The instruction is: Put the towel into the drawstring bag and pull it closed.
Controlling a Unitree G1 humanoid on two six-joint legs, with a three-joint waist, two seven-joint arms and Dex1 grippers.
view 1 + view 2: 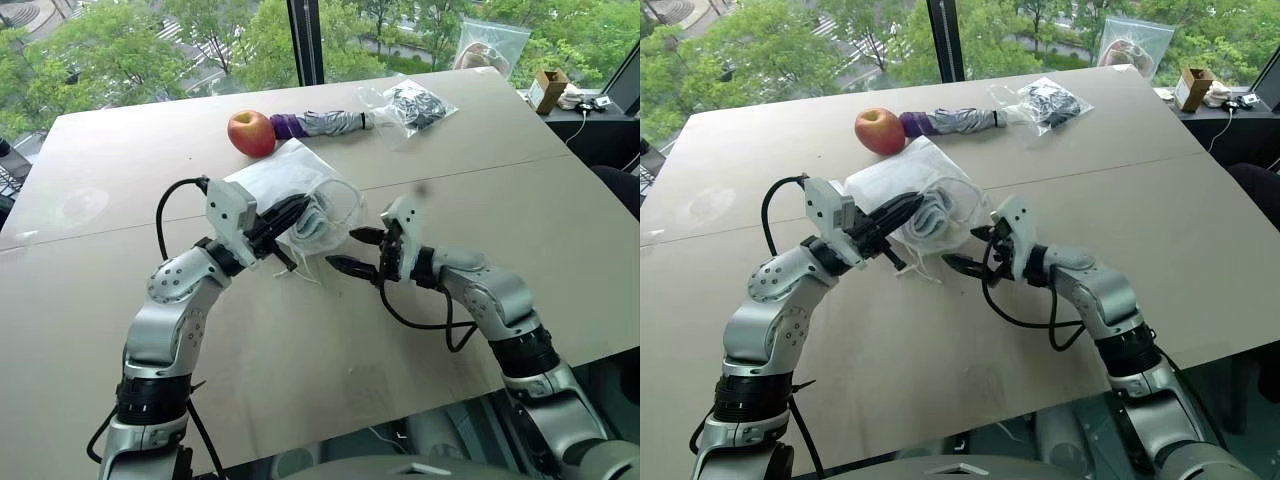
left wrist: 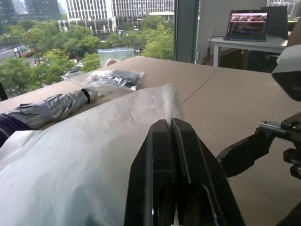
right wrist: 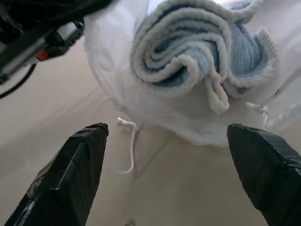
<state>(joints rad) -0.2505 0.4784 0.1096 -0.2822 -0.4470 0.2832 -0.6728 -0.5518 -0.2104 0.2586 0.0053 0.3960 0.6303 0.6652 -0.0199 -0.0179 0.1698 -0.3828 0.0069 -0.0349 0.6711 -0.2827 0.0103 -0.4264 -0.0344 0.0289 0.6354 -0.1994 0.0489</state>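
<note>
Spreading its black fingers wide, the right gripper [image 1: 358,251] is hovering just in front of the drawstring bag's [image 1: 275,180] open mouth, holding nothing. Inside that mouth the folded towel [image 3: 197,47] is lying. At the bag's edge the left gripper [image 1: 902,212] is pinching the white fabric, fingers pressed together. Behind the bag an apple [image 1: 251,132] is sitting on the table [image 1: 120,170].
</note>
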